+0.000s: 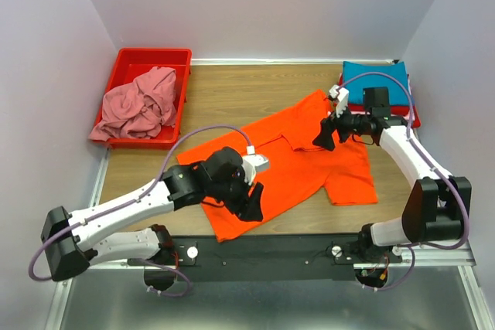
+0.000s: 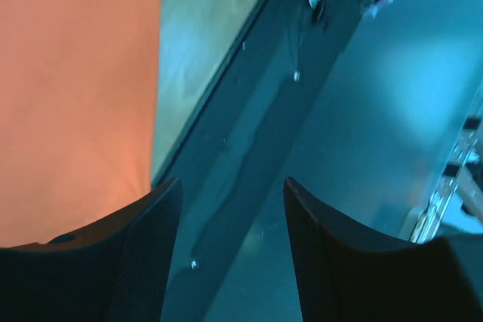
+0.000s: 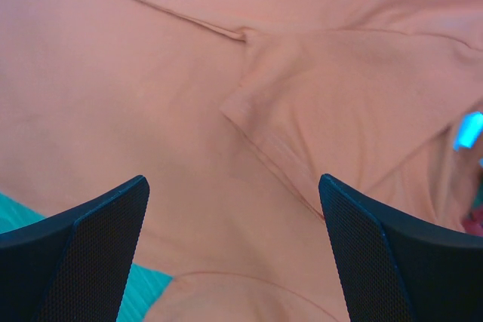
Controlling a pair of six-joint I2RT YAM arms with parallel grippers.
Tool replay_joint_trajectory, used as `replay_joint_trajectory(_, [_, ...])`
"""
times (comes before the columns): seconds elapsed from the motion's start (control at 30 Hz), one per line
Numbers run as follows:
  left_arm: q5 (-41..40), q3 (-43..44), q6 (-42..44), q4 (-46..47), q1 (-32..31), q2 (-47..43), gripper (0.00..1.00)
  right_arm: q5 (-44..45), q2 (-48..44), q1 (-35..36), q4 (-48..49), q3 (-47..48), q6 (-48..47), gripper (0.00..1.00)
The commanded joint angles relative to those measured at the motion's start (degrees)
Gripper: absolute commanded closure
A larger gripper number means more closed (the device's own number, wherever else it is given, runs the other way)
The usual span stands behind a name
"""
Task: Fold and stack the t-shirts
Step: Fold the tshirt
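A bright orange t-shirt lies on the wooden table with its far side and sleeve folded over, collar toward the right. It also shows in the right wrist view and at the left of the left wrist view. My left gripper is open and empty over the shirt's near hem by the table's front edge. My right gripper is open and empty just above the shirt near its collar and far sleeve. A dusty pink t-shirt lies crumpled in the red bin. A folded teal blue t-shirt sits at the far right.
The red plastic bin stands at the far left corner. A red edge shows under the teal shirt. The black arm-mount rail runs along the table's near edge. White walls enclose the table on three sides.
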Motion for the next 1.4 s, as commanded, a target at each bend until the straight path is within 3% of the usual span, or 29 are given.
replay_joint_trajectory(0.0, [-13.63, -3.84, -10.73, -10.3, -12.95, 2.56, 0.52, -3.15, -0.18, -3.37, -1.01, -0.76, -1.04, 0.0])
replay_joint_trajectory(0.2, [-22.87, -5.77, -17.94, -16.29, -17.53, 6.95, 0.58, -3.77, 1.32, -3.9, -1.54, -0.67, -0.87, 0.0])
replay_joint_trajectory(0.67, [-33.76, -4.11, -18.39, -17.87, -18.68, 21.81, 0.63, -4.56, 3.08, -3.99, -2.06, -0.85, -1.22, 0.0])
replay_joint_trajectory(1.03, [-32.54, -3.93, -19.18, -17.87, -18.77, 18.74, 0.63, -4.83, 3.6, -4.07, -2.41, -0.76, -1.48, 0.0])
replay_joint_trajectory(1.37, [-32.11, -5.86, -18.74, -17.26, -18.77, 19.18, 0.57, -5.0, 4.04, -3.99, -2.68, -0.67, -1.66, 0.0])
